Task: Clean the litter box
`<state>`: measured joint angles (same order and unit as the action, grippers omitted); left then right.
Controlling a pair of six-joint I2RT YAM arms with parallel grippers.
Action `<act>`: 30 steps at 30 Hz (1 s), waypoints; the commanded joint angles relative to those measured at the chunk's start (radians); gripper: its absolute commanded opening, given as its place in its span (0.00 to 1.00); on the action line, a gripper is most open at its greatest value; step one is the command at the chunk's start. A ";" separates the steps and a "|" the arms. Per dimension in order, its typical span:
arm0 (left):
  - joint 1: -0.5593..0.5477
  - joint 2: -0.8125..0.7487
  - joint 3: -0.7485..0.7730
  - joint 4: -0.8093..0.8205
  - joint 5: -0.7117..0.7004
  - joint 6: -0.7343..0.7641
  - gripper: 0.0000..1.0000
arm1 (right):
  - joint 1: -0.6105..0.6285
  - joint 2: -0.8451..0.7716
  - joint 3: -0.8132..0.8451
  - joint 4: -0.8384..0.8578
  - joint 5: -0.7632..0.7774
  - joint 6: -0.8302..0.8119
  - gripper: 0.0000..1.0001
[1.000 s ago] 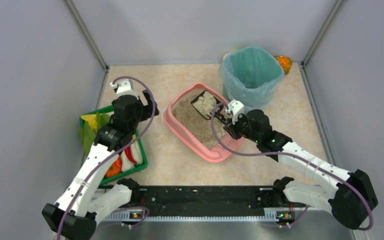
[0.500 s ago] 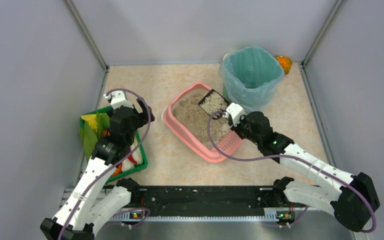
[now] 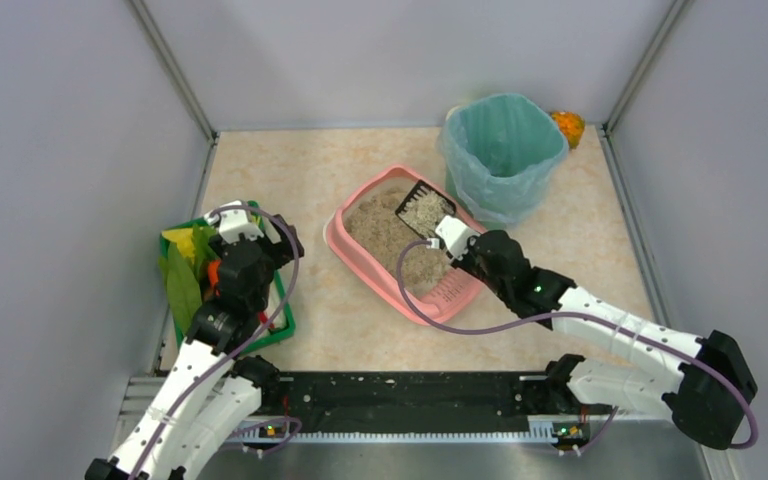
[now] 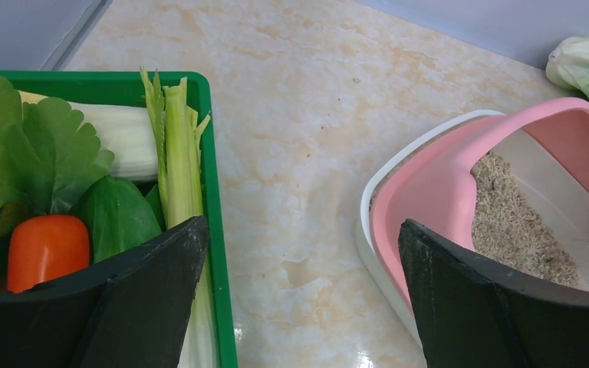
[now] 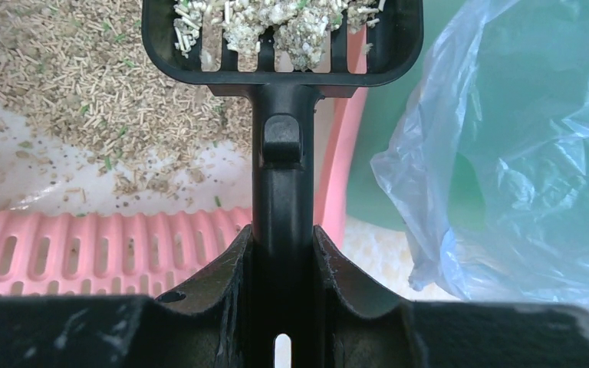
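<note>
The pink litter box point(image 3: 336, 240) lies at the table's middle, with beige litter point(image 3: 385, 238) inside and a slotted ledge point(image 3: 450, 291) at its near end. My right gripper point(image 3: 447, 232) is shut on the handle of a black slotted scoop point(image 3: 421, 208). The scoop's head carries clumps of litter above the box's far right corner. In the right wrist view the fingers point(image 5: 234, 264) clamp the handle point(image 5: 282, 192), and the scoop head point(image 5: 282, 38) hangs over the litter, the ledge point(image 5: 84, 245) below. My left gripper point(image 4: 303, 230) stands open and empty over the green tray point(image 4: 211, 192), near its right edge.
A tall bin with a teal liner point(image 3: 505, 150) stands just right of the box, close to the scoop, its liner point(image 5: 521, 153) filling the right wrist view's right side. The green tray point(image 3: 285, 322) of vegetables sits at the left. An orange item point(image 3: 567, 125) lies in the back right corner.
The right gripper has turned a little with the loaded scoop, whose head moved slightly right. The left arm has drawn back toward the near edge, over the green tray.
</note>
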<state>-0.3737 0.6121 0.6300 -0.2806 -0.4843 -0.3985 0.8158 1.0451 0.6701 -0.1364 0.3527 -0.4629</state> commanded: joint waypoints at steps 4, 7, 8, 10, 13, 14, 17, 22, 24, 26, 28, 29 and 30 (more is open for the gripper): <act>0.004 -0.032 -0.019 0.106 0.010 0.053 0.99 | 0.011 -0.019 0.026 0.110 -0.042 0.066 0.00; 0.004 -0.013 0.014 0.089 0.011 0.062 0.99 | 0.010 -0.041 0.030 0.021 -0.069 0.109 0.00; 0.005 -0.007 0.022 0.086 0.017 0.065 0.99 | 0.009 -0.052 0.012 0.045 -0.116 0.125 0.00; 0.005 0.001 0.032 0.091 0.036 0.067 0.99 | 0.005 -0.051 0.000 0.117 -0.208 0.199 0.00; 0.004 0.013 0.054 0.085 0.061 0.058 0.99 | -0.008 -0.004 0.052 0.032 -0.258 0.270 0.00; 0.004 0.017 0.064 0.081 0.065 0.055 0.99 | -0.014 0.001 0.064 -0.015 -0.275 0.280 0.00; 0.005 0.024 0.084 0.071 0.079 0.055 0.99 | -0.064 -0.027 0.058 -0.019 -0.431 0.351 0.00; 0.005 0.035 0.105 0.057 0.107 0.041 0.99 | -0.129 -0.009 0.073 -0.024 -0.508 0.456 0.00; 0.004 0.039 0.113 0.047 0.116 0.037 0.99 | -0.130 -0.029 0.093 -0.081 -0.554 0.483 0.00; 0.004 0.040 0.120 0.038 0.120 0.034 0.99 | -0.130 -0.043 0.096 -0.027 -0.599 0.513 0.00; 0.004 0.041 0.118 0.036 0.122 0.026 0.99 | -0.132 -0.018 0.090 0.038 -0.592 0.541 0.00; 0.004 0.041 0.117 0.038 0.128 0.022 0.99 | -0.136 0.005 0.094 0.031 -0.589 0.550 0.00; 0.005 0.044 0.116 0.040 0.132 0.019 0.99 | -0.140 0.024 0.106 -0.008 -0.600 0.554 0.00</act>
<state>-0.3737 0.6529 0.7090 -0.2546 -0.3775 -0.3603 0.6888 1.0374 0.7044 -0.1982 -0.1791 0.0147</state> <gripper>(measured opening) 0.989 0.245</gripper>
